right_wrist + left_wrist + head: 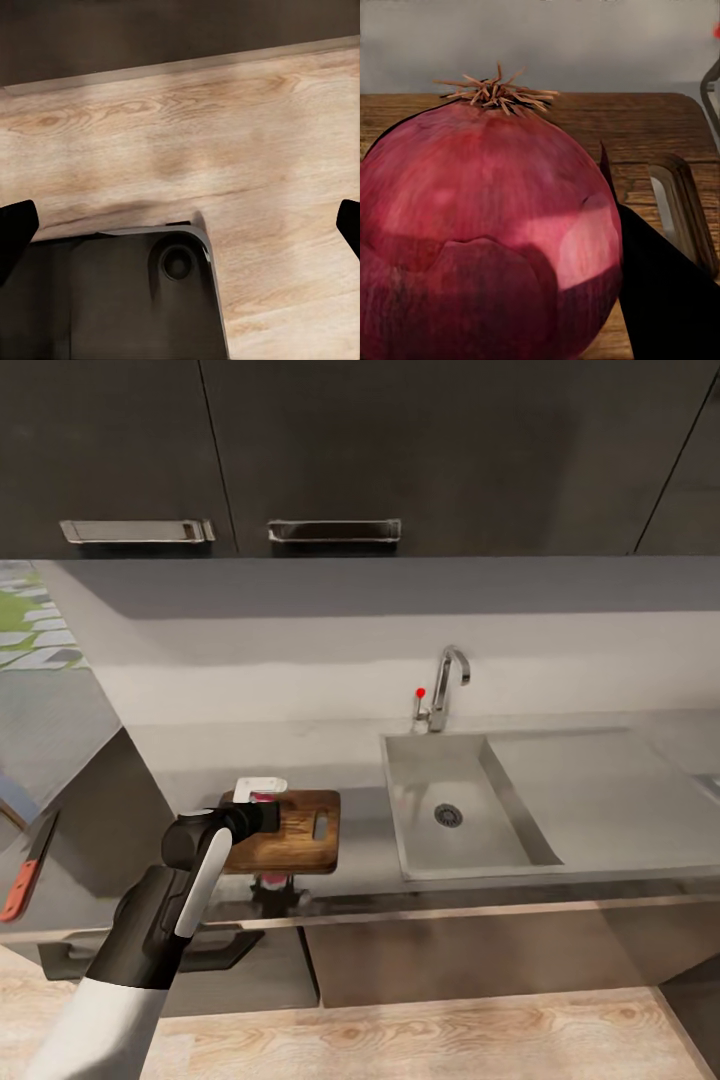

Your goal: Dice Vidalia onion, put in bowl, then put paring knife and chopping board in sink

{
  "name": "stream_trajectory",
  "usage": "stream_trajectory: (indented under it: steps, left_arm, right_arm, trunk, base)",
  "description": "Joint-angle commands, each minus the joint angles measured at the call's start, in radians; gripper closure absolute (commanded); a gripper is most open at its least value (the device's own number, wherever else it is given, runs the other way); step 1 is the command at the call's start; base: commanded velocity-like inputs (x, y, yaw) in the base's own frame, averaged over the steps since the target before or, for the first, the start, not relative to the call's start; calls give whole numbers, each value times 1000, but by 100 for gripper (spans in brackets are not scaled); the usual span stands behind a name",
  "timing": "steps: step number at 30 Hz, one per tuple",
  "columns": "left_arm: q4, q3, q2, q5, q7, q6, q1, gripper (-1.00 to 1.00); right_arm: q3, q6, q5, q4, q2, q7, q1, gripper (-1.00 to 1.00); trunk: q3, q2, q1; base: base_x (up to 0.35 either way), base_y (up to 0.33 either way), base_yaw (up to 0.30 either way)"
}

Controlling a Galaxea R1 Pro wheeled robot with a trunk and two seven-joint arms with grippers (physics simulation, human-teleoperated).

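The left hand (pixel 262 818) clamps the red onion (pixel 487 232) above the chopping board (pixel 300 830); released carelessly, it could roll off toward the sink (pixel 455 800), while the right hand (pixel 180 225) hangs spread apart.

The head camera looks forward and down over the glossy grey countertop (pixel 330 760). The left wrist camera sits very close behind a red-skinned onion (pixel 487 240) on the brown wooden chopping board (pixel 300 830) (pixel 645 142), which both views share. The right wrist camera faces the light wood floor (pixel 225 127).
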Motion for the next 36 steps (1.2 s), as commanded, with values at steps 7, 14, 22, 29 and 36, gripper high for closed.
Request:
stream_trajectory:
  steps: [7,14,22,29,36]
  left_arm:
    - [0,-2,1,10,11,3,-1,100]
    - [11,-2,1,10,11,3,10,100]
    - [22,-2,1,10,11,2,13,100]
    - [24,-3,-1,10,11,2,13,100]
    - [28,-4,-2,10,11,1,13,100]
  right_arm:
    - [8,-1,-3,-2,-1,-8,0,-100]
    - [8,-1,-3,-2,-1,-8,0,-100]
    - [8,-1,-4,-2,-1,-8,0,-100]
    - [8,-1,-4,-3,-1,-8,1,-100]
    - [8,-1,-4,-2,-1,-8,0,-100]
  trunk:
    - [-5,-1,1]
    - [-5,-1,1]
    - [-7,-1,1]
    - [-15,-1,1]
    - [-24,-1,1]
  base:
    - [25,9,0]
    - [1,0,0]
    - [0,0,0]
    - [6,0,0]
    - [116,0,0]
